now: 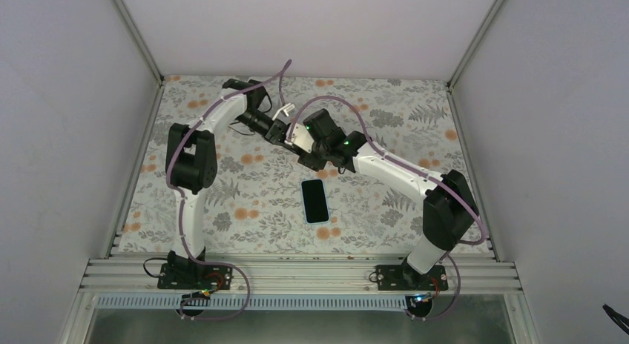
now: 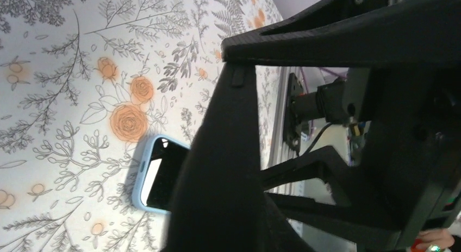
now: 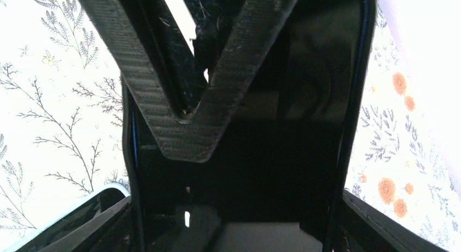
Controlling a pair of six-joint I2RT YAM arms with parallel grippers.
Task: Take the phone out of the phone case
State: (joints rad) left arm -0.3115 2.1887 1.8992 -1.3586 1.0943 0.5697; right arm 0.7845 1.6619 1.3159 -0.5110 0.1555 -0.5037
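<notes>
Phone case: flat on bench, dark face up, near both grippers, touched by neither.
Contents: glossy face suggests the phone is still seated inside; not certain.
Left gripper: fingers converge in a V; clenched or grasping, cannot tell.
Right gripper: jaws hidden by dark slab; cannot tell.
Placement: arms crowded above the bench, probably staging.

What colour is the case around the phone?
Light blue; the phone case shows best in the left wrist view.
</notes>
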